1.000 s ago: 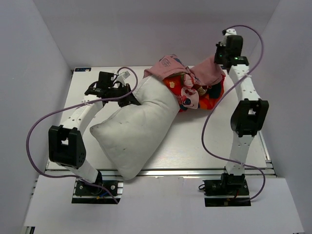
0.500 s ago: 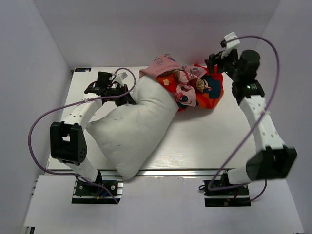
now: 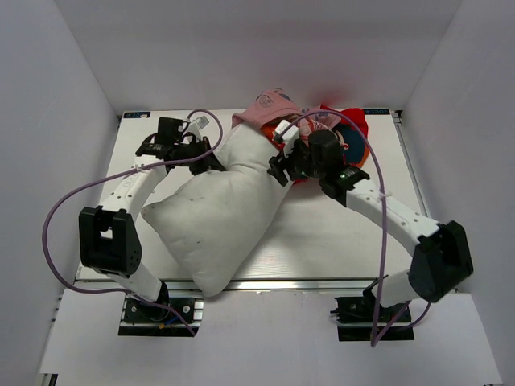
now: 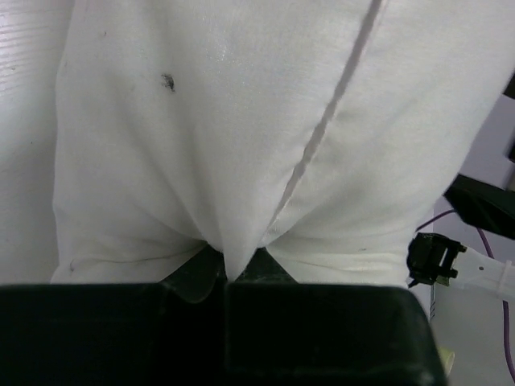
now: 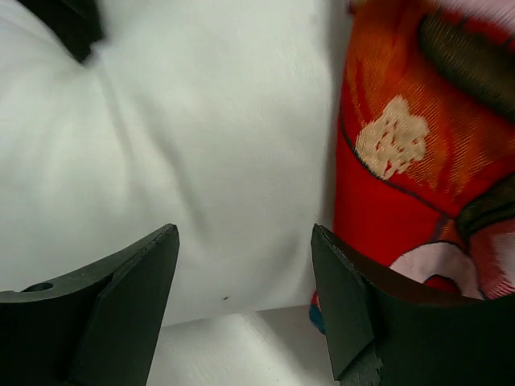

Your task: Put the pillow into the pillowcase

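The white pillow lies slanted across the table's left half. Its far end meets the red-orange pillowcase, which is bunched at the back with its pink reverse showing. My left gripper is shut on a pinch of the pillow's left edge. The left wrist view shows the pillow pulled to a point between the closed fingers of the left gripper. My right gripper is open and empty. In its wrist view the right gripper hovers where the pillow meets the pillowcase.
The white table is walled in white on the left, back and right. Purple cables loop from both arms. The right arm's elbow sits near the front right edge. Black joints of the right arm show beside the pillow in the left wrist view.
The right gripper let go of the pillowcase, opened, and swung from the back right corner down and left to the pillow's far end. The pillowcase dropped lower. The left gripper kept its hold.
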You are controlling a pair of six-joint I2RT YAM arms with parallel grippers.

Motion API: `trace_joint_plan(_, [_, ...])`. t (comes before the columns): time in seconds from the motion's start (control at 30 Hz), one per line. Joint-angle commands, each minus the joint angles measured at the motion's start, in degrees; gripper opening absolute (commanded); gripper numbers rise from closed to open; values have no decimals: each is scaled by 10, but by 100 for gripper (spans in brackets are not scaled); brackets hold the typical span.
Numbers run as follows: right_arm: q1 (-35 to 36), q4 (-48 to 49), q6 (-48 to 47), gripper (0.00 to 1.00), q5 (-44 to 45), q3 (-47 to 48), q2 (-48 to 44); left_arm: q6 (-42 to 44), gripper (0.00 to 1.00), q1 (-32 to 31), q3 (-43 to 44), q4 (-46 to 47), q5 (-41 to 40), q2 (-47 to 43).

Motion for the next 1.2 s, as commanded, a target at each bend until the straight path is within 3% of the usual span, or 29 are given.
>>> trace_joint_plan(0.0, [5, 34, -5, 72, 99, 49, 19, -12, 0, -7, -15, -4, 15, -54])
trace_joint_plan(0.2, [6, 56, -34, 66, 199, 80, 62, -14, 0, -7, -34, -4, 13, -83])
trace_joint_plan(0.67, [-8, 95, -85, 57, 242, 85, 81, -11, 0, -7, -55, -4, 14, -104])
trace_joint_plan(0.83, [-48, 60, -72, 55, 227, 139, 127, -21, 0, -7, -61, 7, 18, -107])
trace_joint_plan(0.93, [-69, 22, -40, 53, 166, 186, 167, -23, 0, -7, -59, 6, 20, -109])
trace_joint_plan(1.03, [-75, 0, -23, 35, 90, 203, 167, -22, 0, -7, -59, 4, 19, -109])
trace_joint_plan(1.07, [-75, -20, -21, 23, 66, 204, 160, -23, 0, -7, -60, 4, 18, -110])
trace_joint_plan(1.17, [-75, -70, 0, 2, -37, 204, 131, -28, 0, -7, -63, 11, 19, -112])
